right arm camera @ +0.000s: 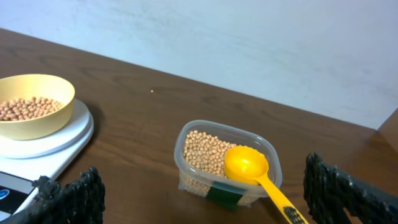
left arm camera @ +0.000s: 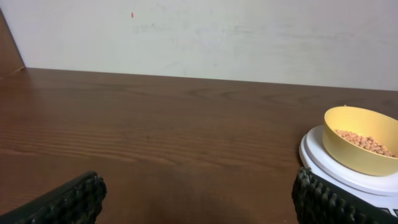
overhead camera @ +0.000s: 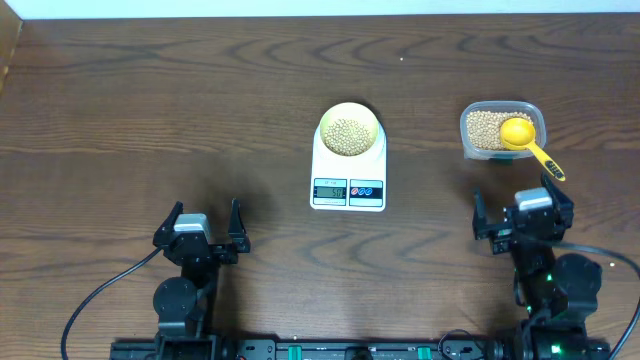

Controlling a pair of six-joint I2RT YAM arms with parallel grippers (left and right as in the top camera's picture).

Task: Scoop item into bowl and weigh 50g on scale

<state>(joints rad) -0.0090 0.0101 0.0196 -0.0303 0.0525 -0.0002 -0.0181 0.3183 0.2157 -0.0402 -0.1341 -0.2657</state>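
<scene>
Your left jaws stood wide open and empty, raised over the near left of the tabletop point(overhead camera: 150, 100), well apart from everything else. In the left wrist view the two dark fingertips point(left arm camera: 68, 202) framed bare wood, with the bowl point(overhead camera: 324, 130) off to the right.

Your right jaws were just as wide open and held nothing. They sat at the near right, facing the clear tub point(right arm camera: 189, 177).

You had the pale yellow bowl standing upright on the far end of the white scale point(overhead camera: 348, 172), near the middle of the tabletop. A layer of beans point(overhead camera: 349, 134) lay in its bottom. The scale's display point(overhead camera: 330, 190) and its two round buttons were at the end nearest you. The digits were too small to read.

To the right of the scale, and apart from it, the tub held more beans. The yellow scoop point(overhead camera: 528, 143) rested with its head on those beans. Its handle ran out over the tub's near rim toward your right jaws and ended near them. From overhead you could not tell whether the handle's tip touched a finger.
</scene>
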